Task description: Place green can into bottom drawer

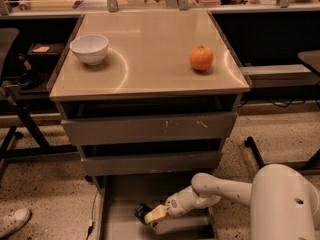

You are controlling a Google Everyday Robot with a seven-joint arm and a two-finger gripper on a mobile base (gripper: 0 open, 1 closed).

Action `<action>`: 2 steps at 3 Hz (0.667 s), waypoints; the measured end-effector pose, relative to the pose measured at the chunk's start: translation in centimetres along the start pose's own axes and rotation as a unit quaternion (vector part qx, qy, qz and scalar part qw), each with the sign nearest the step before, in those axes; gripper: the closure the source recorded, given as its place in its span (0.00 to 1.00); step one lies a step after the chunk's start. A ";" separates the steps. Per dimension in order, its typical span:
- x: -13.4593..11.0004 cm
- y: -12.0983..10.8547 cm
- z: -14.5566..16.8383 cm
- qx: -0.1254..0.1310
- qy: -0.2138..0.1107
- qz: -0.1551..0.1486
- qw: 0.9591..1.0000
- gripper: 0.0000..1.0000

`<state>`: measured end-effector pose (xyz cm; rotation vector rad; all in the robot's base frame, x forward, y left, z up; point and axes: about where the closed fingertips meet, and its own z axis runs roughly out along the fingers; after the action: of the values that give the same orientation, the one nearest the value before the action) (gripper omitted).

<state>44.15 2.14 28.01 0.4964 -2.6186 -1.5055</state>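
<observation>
A single camera looks from high on the near side of the bench, tilted down and facing the far counter. It stands fairly close: the bench top fills the upper middle of the view, and the bottom drawer is cut off by the lower edge. The robot's own arm enters from the near right, large and close, and its pincer sits low in the view over that drawer.

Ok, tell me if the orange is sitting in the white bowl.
No, the orange sits on the cabinet top, apart from the bowl, while the gripper is down in the bottom drawer.
</observation>
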 end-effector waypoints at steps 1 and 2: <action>-0.2 -2.3 1.7 -0.016 -0.025 0.014 0.999 1.00; -1.0 -5.9 3.5 -0.015 -0.053 0.036 0.998 1.00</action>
<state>45.68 2.57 21.29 0.3252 -2.6560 -1.5879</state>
